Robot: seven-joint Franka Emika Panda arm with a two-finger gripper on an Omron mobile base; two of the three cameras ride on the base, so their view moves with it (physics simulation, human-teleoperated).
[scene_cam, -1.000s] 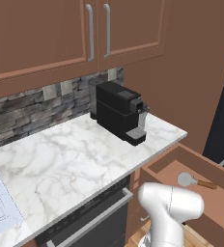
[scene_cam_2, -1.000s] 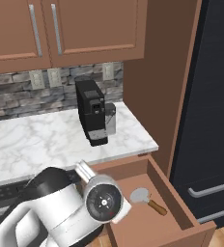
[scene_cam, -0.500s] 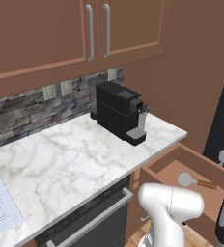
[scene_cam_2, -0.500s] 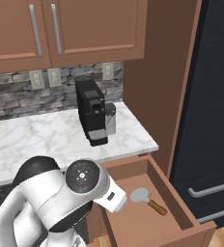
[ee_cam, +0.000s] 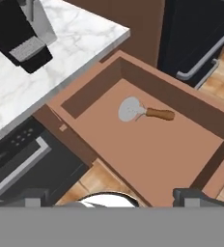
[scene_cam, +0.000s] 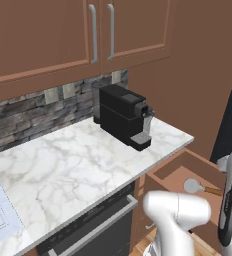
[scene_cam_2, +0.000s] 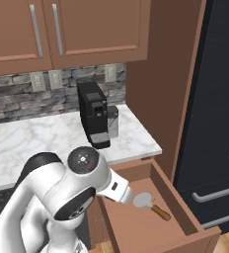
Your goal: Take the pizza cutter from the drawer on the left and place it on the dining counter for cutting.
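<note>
The drawer (ee_cam: pixel 91 93) stands pulled out below the end of the worktop, also seen as the drawer (scene_cam_2: pixel 181 210) and the drawer (scene_cam: pixel 175 169). On its floor lies the pizza cutter (ee_cam: pixel 142 111), flat, with its wheel toward the worktop and its wooden handle pointing away; it is also the pizza cutter (scene_cam_2: pixel 149 202) and the pizza cutter (scene_cam: pixel 198 186). My gripper (ee_cam: pixel 114 197) hovers well above the drawer's front part, open, nothing between its fingertips (ee_cam: pixel 195 196). The dining counter is out of view.
A black coffee machine (scene_cam: pixel 123 115) stands on the marble worktop (scene_cam: pixel 63 170) beside the drawer. A black oven front (scene_cam: pixel 90 233) sits under the worktop. A tall black fridge (scene_cam_2: pixel 220 123) stands right of the drawer, and wooden wall cabinets (scene_cam: pixel 88 35) hang above.
The arm has swung round over the drawer: its upper joint turned in the right base view, and the hand rose into sight at the right edge of the left base view. The pizza cutter has not moved.
</note>
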